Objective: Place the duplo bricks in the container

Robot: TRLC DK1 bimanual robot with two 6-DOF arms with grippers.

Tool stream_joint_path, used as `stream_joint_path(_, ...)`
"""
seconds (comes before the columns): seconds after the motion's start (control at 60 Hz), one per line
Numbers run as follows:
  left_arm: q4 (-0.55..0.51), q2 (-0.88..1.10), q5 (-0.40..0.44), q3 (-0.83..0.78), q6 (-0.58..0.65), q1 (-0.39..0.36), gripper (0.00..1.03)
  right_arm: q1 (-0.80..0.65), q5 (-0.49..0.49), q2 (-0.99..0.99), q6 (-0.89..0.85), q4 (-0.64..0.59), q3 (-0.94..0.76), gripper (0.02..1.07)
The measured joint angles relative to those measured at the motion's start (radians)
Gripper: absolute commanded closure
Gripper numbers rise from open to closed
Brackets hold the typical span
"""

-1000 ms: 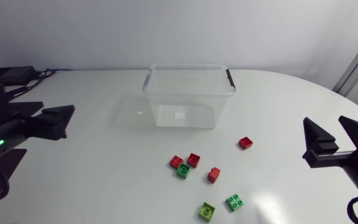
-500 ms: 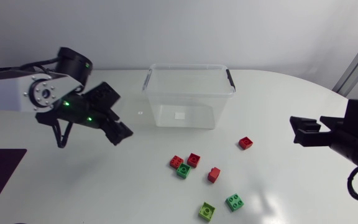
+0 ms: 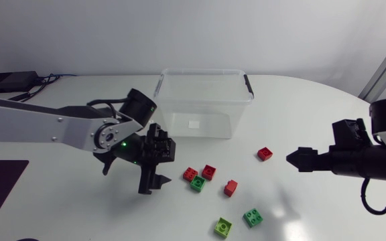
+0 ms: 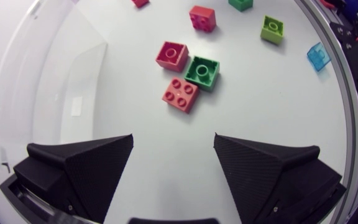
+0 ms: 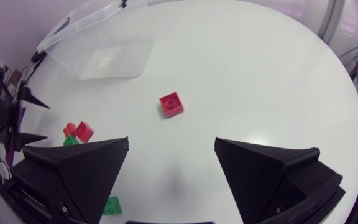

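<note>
Scattered on the white table just in front of the clear container: seven duplo bricks, red and green. Near the container's front corner, left pincer, spread open, empty. Farther to the container's right, right pincer, likewise open.

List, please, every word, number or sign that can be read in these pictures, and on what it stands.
No text can be read.
The white sticker on the floor of the clear container is too small to show any print.
The studs of the duplo bricks show no legible marks.
</note>
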Motion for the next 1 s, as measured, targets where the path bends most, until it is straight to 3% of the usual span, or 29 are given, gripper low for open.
stream_joint_path(0.2, -0.003, 0.174, 0.002, 0.088, 0.059, -0.035, 0.19, 0.006, -0.064, 0.068, -0.198, -0.019, 0.029, 0.07)
stream_joint_path(0.467, -0.037, 0.275, -0.004, 0.234, 0.127, -0.051, 0.23, 0.023, -0.062, 0.216, -0.261, -0.008, 0.089, 0.07)
stream_joint_path(0.7, -0.217, 0.344, -0.004, 0.368, 0.207, -0.051, 0.57, 0.063, -0.021, 0.342, -0.26, 0.058, 0.142, 0.07)
stream_joint_path(1.0, -0.408, 0.353, 0.015, 0.397, 0.299, -0.051, 0.69, 0.106, 0.106, 0.531, -0.259, 0.135, 0.247, 0.07)
